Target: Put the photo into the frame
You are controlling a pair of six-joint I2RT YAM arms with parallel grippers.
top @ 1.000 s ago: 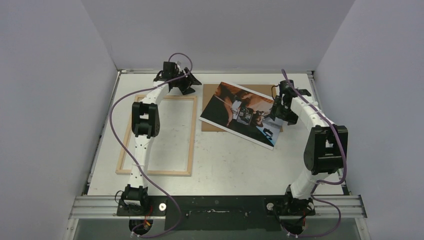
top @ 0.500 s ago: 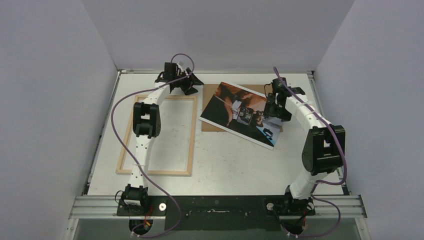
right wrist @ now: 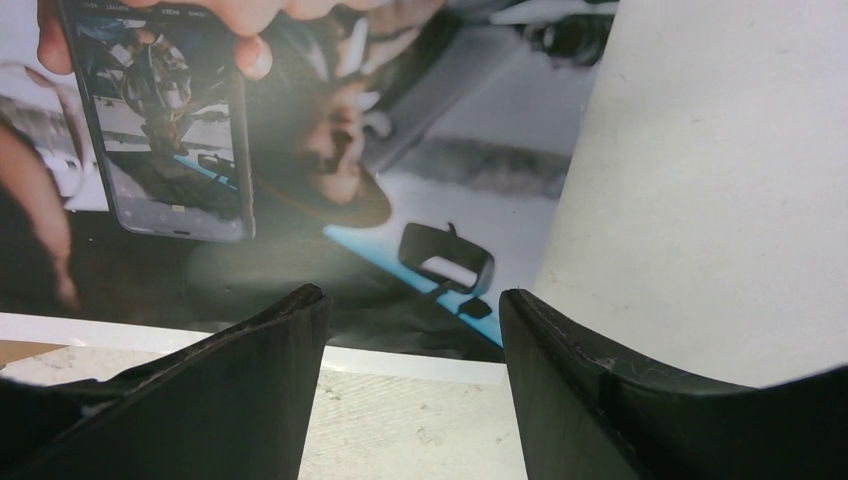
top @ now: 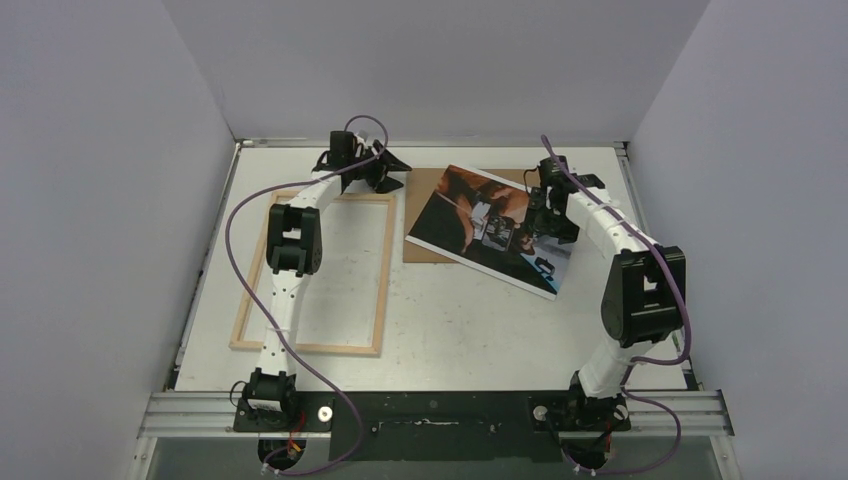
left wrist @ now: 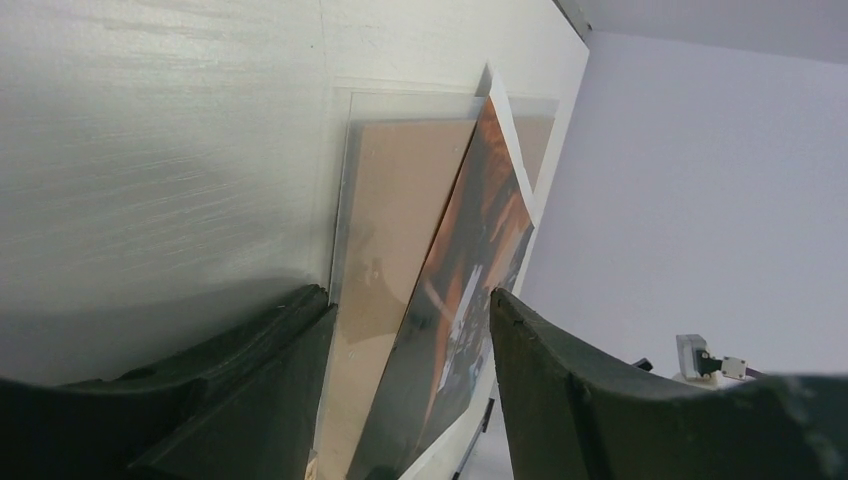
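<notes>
A white table (top: 450, 320) held the frame (top: 386, 270), pale wood side up, on its left half, its length running front to back. Right of it, not inside it, the photo (top: 455, 215) lay picture-up on a brown backing board (top: 420, 252), its long axis slanting from far-left to near-right. Within the last second the photo had slid slightly rightward as the right gripper (right wrist: 408, 295) moved inward over it, and the left gripper (left wrist: 408, 292) had edged toward its left corner. Both sets of jaws stood partly open, gripping nothing. I judged the pickup only beginning, the 2 arms closing in.
</notes>
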